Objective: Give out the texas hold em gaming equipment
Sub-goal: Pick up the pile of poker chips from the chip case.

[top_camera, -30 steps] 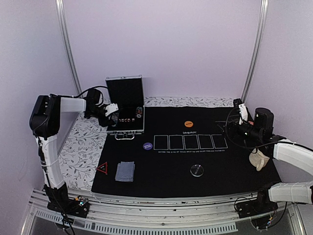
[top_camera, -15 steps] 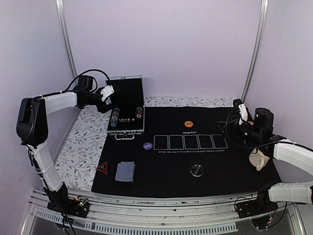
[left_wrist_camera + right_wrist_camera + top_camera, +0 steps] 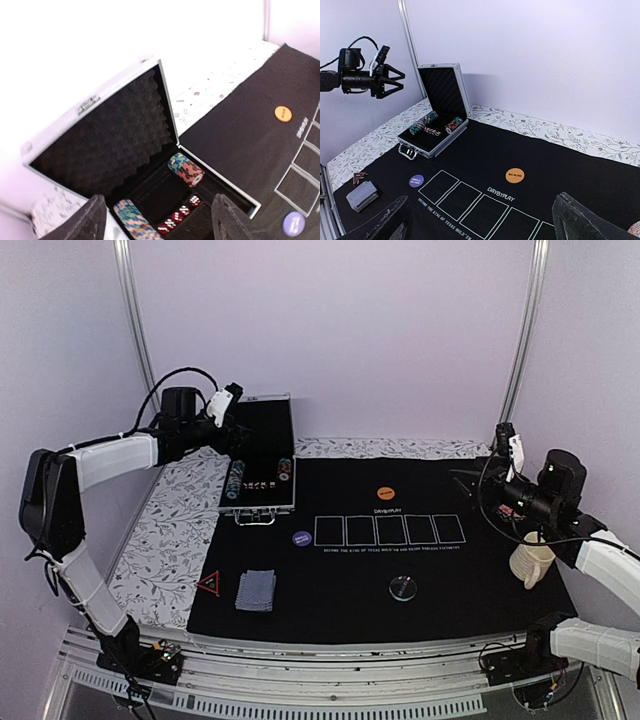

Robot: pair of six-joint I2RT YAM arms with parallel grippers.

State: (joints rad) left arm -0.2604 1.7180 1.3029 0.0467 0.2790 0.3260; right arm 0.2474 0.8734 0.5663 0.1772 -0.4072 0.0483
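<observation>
Hovering part: left pincer (image 3: 232, 412), held high at the far left, beside the raised lid of the open case (image 3: 258, 455); jaws are spread, with nothing between them.
Idle part: right pincer (image 3: 478, 488), at the right edge of the black mat (image 3: 480, 580); jaws are spread wide and nothing is gripped.
Stock not yet laid out: poker chips (image 3: 186, 170), kept as two rolls laid on their sides in the case tray, with red dice (image 3: 179, 216) between them.
Deciding relation: the rolls are placed below the left pincer, a little nearer and to the right of it. The lid stands just beside any straight way down and is judged the main obstruction.
Long axis: each roll is laid far-to-near along the tray, so a grip across a roll is judged to call for jaws set left-to-right.
Nearer arm: left, plainly; the right pincer is separated from the case by most of the mat.
Already on the mat: orange chip (image 3: 387, 494), set just beyond the printed rectangles; blue chip (image 3: 302, 538), just left of them; card deck (image 3: 255, 590) and red triangle marker (image 3: 209, 584), at the near left; clear disc (image 3: 403, 588), near the middle of the near side.
Worktop (image 3: 170, 530): covered by a floral cloth, seen left of and beyond the mat.
</observation>
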